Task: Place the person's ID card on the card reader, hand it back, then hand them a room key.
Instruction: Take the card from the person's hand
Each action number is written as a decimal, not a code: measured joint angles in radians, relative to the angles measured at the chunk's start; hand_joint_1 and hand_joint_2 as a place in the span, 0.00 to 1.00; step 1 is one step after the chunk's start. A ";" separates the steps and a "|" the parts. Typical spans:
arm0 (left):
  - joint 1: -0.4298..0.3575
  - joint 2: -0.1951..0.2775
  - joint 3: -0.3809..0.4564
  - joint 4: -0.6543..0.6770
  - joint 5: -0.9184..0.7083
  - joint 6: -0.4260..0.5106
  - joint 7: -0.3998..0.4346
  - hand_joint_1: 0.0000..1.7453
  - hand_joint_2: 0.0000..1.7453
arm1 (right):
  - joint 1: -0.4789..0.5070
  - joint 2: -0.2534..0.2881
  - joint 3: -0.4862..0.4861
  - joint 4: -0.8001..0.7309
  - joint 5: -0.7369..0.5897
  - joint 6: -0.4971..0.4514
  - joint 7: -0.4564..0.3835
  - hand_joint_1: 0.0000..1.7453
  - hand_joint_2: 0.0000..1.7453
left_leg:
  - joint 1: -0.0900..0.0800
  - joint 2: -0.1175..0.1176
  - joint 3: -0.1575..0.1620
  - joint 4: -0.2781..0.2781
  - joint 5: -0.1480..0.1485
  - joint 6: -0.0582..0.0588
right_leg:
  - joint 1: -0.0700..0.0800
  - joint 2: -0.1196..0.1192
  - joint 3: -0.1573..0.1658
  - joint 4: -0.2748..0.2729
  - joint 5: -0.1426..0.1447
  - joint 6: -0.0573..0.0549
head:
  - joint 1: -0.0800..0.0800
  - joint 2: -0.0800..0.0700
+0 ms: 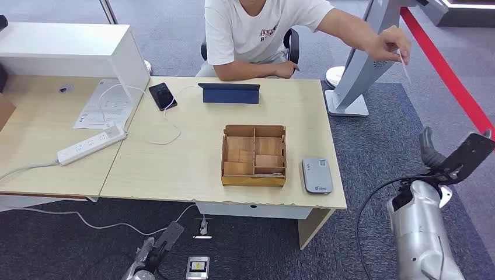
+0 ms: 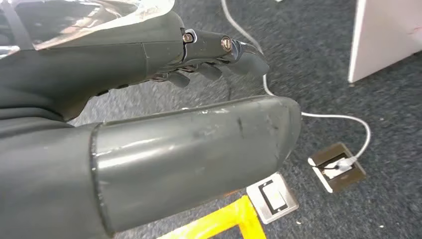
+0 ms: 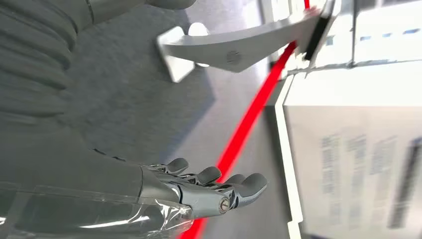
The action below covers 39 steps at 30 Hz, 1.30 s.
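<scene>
The ID card (image 1: 403, 63) was a thin white sliver pinched in the person's hand (image 1: 390, 45), held out past the far right corner of the desk (image 1: 175, 169), well above the carpet. It was probably offered there, off to the side, because the robot's right arm stood on that side, so the card could be taken without reaching across the desk. The right hand (image 1: 433, 153) was raised below the card and a little to its right, apart from it, with open space between. In the right wrist view its fingers (image 3: 211, 175) lay stretched out and empty, ready to receive. The card reader (image 1: 316, 175) sat flat near the front right edge of the desk, just beside the wooden box (image 1: 254, 155) of key compartments. The left hand (image 1: 153, 252) hung low by the floor, holding nothing, fingers (image 2: 209, 70) loosely apart.
</scene>
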 joint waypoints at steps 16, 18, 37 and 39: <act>-0.049 -0.025 -0.060 -0.008 -0.121 -0.034 0.034 0.00 0.00 | -0.073 -0.031 0.287 -0.039 0.787 -0.106 -0.028 0.00 1.00 | 0.000 0.000 0.000 0.000 0.000 0.000 | 0.000 0.000 0.000 0.000 0.000 0.000 | 0.000 0.000; -0.049 -0.025 -0.063 -0.008 -0.120 -0.034 0.033 0.00 0.00 | -0.082 -0.030 0.287 -0.039 0.858 -0.106 -0.031 0.00 1.00 | 0.000 0.000 0.000 0.000 0.000 0.000 | 0.000 0.000 0.000 0.000 0.000 0.000 | 0.000 0.000; -0.043 -0.024 -0.064 -0.008 -0.094 -0.038 0.022 0.00 0.00 | -0.166 -0.002 0.287 0.034 0.917 -0.106 -0.038 1.00 1.00 | 0.000 0.000 -0.001 0.000 0.000 0.000 | 0.000 0.000 0.000 0.000 0.000 0.000 | 0.000 0.000; -0.042 -0.024 -0.064 -0.008 -0.094 -0.037 0.020 0.00 0.00 | -0.166 0.000 0.287 0.041 0.913 -0.106 -0.039 1.00 1.00 | 0.000 0.000 -0.001 0.000 0.000 0.000 | 0.000 0.000 0.000 0.000 0.000 0.000 | 0.000 0.000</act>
